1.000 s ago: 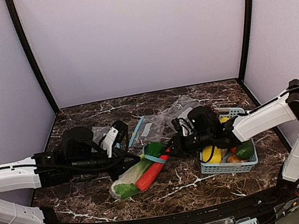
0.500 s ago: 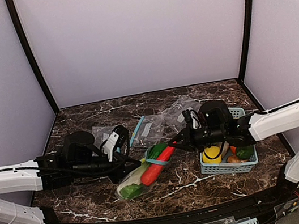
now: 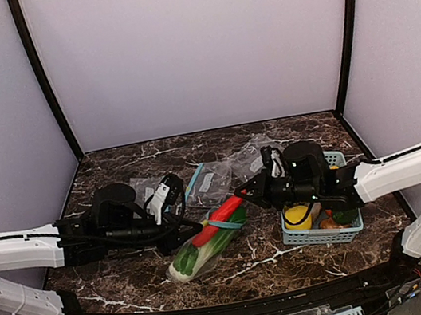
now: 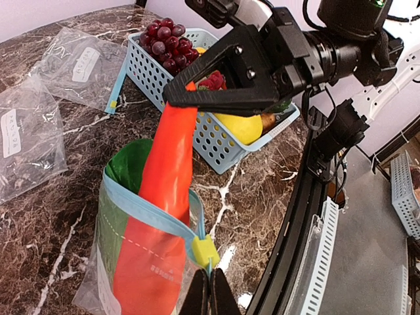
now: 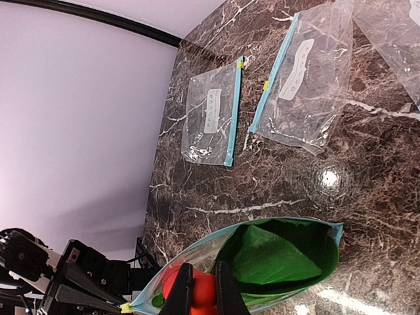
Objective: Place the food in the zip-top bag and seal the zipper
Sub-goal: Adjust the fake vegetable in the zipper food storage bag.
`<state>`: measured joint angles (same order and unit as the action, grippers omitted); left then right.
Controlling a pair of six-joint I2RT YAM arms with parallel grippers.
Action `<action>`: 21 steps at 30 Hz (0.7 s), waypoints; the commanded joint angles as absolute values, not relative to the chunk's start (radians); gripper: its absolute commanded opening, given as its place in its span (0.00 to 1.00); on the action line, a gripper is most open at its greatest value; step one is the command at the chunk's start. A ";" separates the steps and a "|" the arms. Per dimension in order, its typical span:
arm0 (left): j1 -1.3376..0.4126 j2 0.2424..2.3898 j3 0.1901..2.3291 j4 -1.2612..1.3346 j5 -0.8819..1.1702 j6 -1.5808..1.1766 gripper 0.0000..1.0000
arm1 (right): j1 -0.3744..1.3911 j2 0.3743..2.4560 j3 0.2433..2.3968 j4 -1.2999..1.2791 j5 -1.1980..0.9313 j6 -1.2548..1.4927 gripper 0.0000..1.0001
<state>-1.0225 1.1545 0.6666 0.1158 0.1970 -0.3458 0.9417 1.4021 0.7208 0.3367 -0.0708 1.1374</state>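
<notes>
The zip-top bag [image 3: 203,249] lies tilted between the arms with its mouth open. The leafy vegetable [image 3: 184,262] is inside; its green leaf shows in the right wrist view [image 5: 279,256]. The red-orange vegetable [image 3: 219,217] stands slanted through the mouth, lower part in the bag [image 4: 147,249]. My right gripper [image 3: 243,196] is shut on its top end [image 5: 202,296]. My left gripper [image 4: 210,292] is shut on the end of the light-blue zipper [image 4: 141,210], just past the yellow slider [image 4: 205,249]. I cannot pick out the cucumber.
A light-blue basket [image 3: 322,234] with a lemon [image 4: 246,128], grapes [image 4: 164,46] and other round fruit stands right of the bag, under the right arm. Smaller clear bags [image 5: 213,118] [image 5: 305,72] lie flat behind it.
My right gripper has lifted the red-orange vegetable's top end up and to the right, so it now slants steeply. The bag has shifted a little to the right with it.
</notes>
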 commanded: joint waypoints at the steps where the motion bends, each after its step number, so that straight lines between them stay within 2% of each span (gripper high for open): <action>1: -1.015 1.161 0.653 0.227 0.186 -0.395 0.01 | 0.993 1.452 0.724 0.457 0.018 1.148 0.00; 9: -1.017 1.205 0.653 0.313 0.213 -0.419 0.01 | 1.034 1.531 0.754 0.481 0.050 1.142 0.00; 21: -1.016 1.230 0.653 0.382 0.184 -0.383 0.01 | 1.054 1.748 0.841 0.584 -0.200 1.265 0.00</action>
<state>-1.0172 1.2427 0.6456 0.2314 0.1905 -0.4042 1.0195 1.6917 0.8227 0.5320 -0.0937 1.2079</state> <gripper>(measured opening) 0.008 0.071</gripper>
